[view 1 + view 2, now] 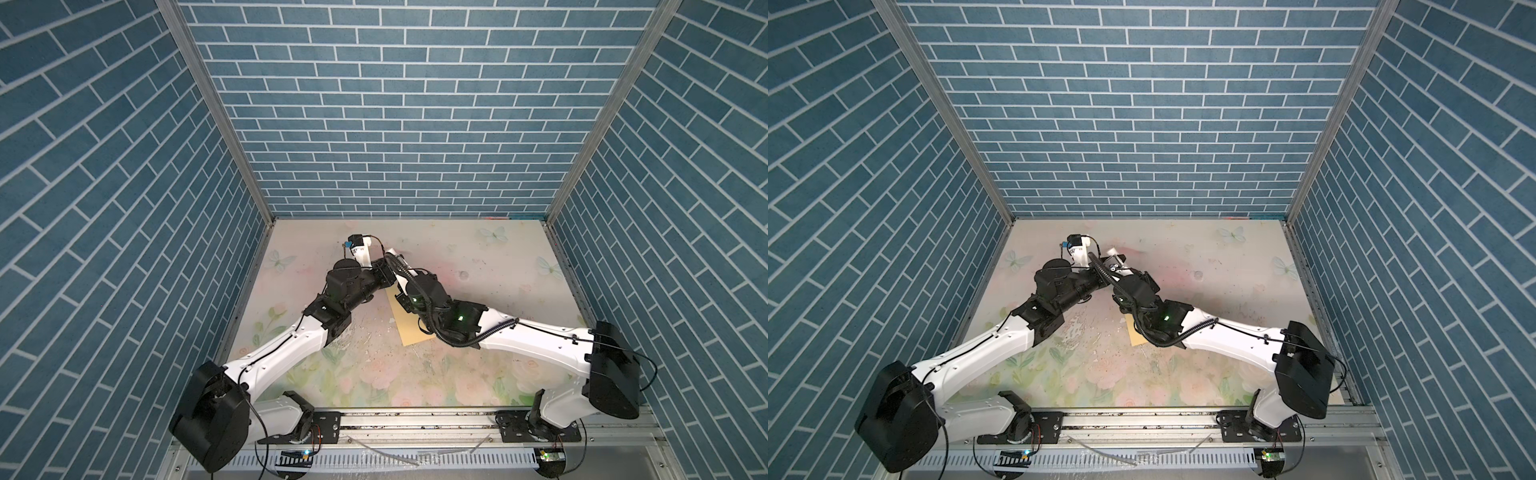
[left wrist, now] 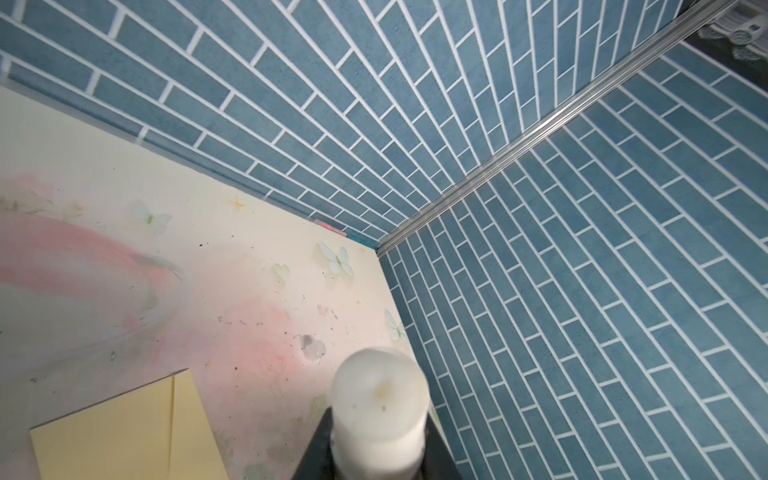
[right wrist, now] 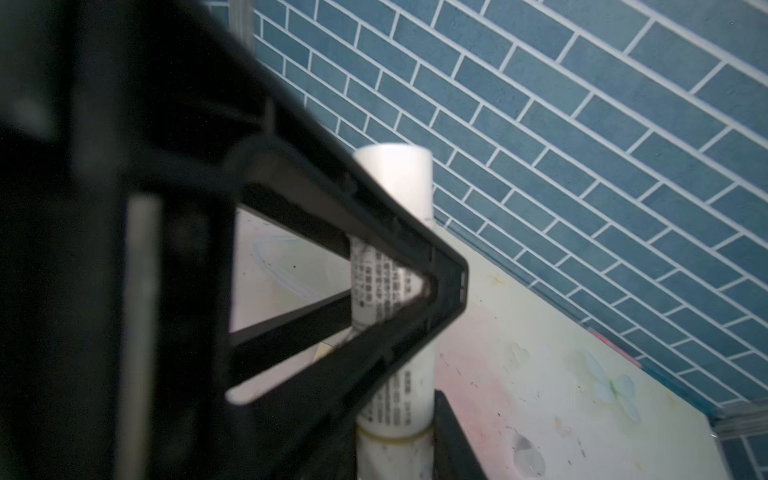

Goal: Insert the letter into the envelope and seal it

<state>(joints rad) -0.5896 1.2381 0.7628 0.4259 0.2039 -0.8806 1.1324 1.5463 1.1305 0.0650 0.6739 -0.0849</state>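
Observation:
A white glue stick (image 2: 380, 386) with printed text (image 3: 392, 183) is held off the table by both grippers. My left gripper (image 2: 380, 419) is shut on its middle; one of its black fingers (image 3: 415, 249) crosses the tube in the right wrist view. My right gripper (image 3: 395, 444) is shut on the tube's lower part, below a thin yellowish ring. The plain yellow envelope (image 1: 409, 324) (image 1: 1136, 334) lies flat on the table under the right forearm, with a corner and a crease showing (image 2: 124, 428). The letter is out of view.
Both arms (image 1: 291, 340) (image 1: 519, 332) meet over the middle back of the floral table mat (image 1: 478, 266). Blue brick-pattern walls (image 1: 415, 124) close in the back and both sides. A small clear blob (image 2: 313, 347) sits on the mat near the stick.

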